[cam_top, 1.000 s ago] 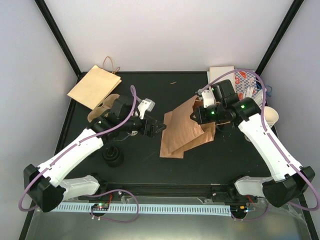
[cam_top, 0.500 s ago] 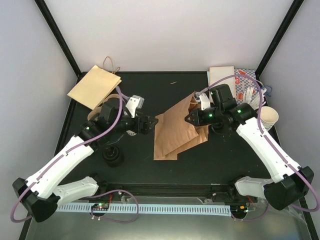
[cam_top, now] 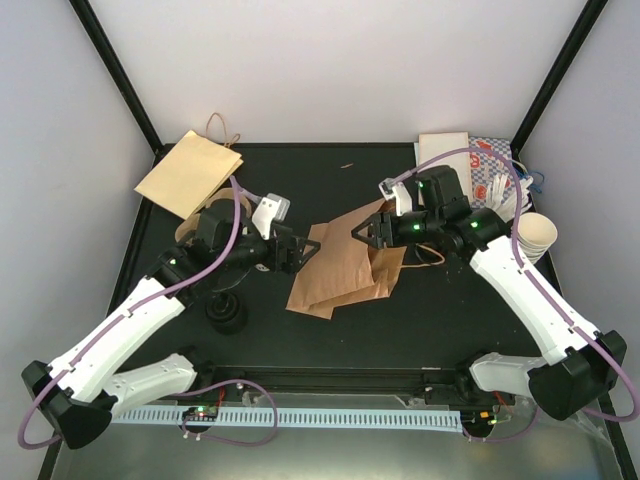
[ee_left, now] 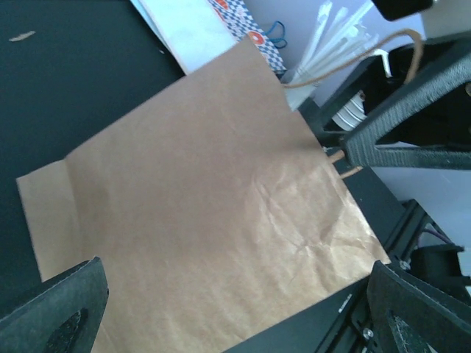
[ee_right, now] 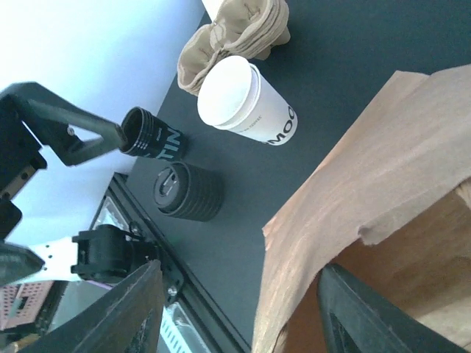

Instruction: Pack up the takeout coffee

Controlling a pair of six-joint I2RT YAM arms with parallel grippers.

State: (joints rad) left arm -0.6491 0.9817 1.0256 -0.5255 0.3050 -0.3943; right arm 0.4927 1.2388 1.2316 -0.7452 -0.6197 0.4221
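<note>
The takeout coffee (ee_right: pixel 247 104), a small white paper cup with dark print, stands upright on the black table; the right wrist view shows it best, since my left arm covers most of it from above. A brown paper bag (cam_top: pixel 345 265) lies at mid-table with its mouth toward the right. My right gripper (cam_top: pixel 363 233) is open at that mouth, its jaws straddling the bag's torn upper wall (ee_right: pixel 346 213), one finger outside and one inside. My left gripper (cam_top: pixel 303 248) hangs wide open just over the bag's (ee_left: pixel 206 220) left end, holding nothing.
A black ribbed lid (cam_top: pixel 227 313) sits near the left front. The brown cup carrier (cam_top: pixel 193 226) and a flat paper bag (cam_top: pixel 190 172) lie back left. Napkins and sachets (cam_top: pixel 470 158), straws (cam_top: pixel 500 190) and a stack of cream cups (cam_top: pixel 536 236) crowd the right side.
The right gripper has opened from shut and shifted left. The bag has slid left with it. The left arm has drawn back to the left, still open.
</note>
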